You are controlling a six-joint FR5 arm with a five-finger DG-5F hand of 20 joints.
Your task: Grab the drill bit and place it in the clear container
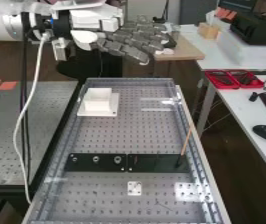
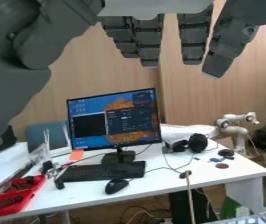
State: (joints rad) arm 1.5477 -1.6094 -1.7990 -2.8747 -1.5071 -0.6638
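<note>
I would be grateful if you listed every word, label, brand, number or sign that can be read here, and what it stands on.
No text can be read with certainty.
Lit screen of the black monitor: what it displays is too small to read.
Black keyboard: any key markings are too small to read.
Dark grey robot hand: no readable lettering.
White block on a square base: no readable lettering.

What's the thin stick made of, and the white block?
The stick looks like bare wood: it's light tan and not shiny. The white block is probably plastic, because it looks plain, smooth and dull, but it could be painted.
</note>
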